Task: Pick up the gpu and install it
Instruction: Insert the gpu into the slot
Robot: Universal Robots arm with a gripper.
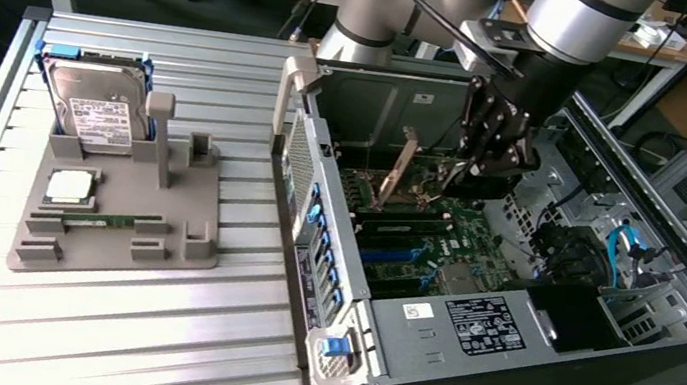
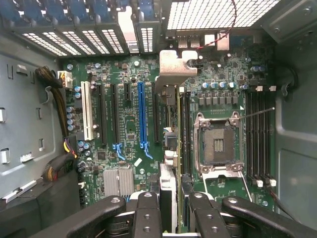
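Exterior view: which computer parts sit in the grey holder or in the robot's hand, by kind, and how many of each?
hard drive: 1
processor chip: 1
memory stick: 1
gpu, gripped in the hand: 1
Total: 4

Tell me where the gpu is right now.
In the wrist view, the gpu stands edge-on in the gripper, over the motherboard, between the blue slot and the CPU socket.

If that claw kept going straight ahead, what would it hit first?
Probably the green circuit board; the graphics card clamped in the gripper would reach it first, though depth is unclear.
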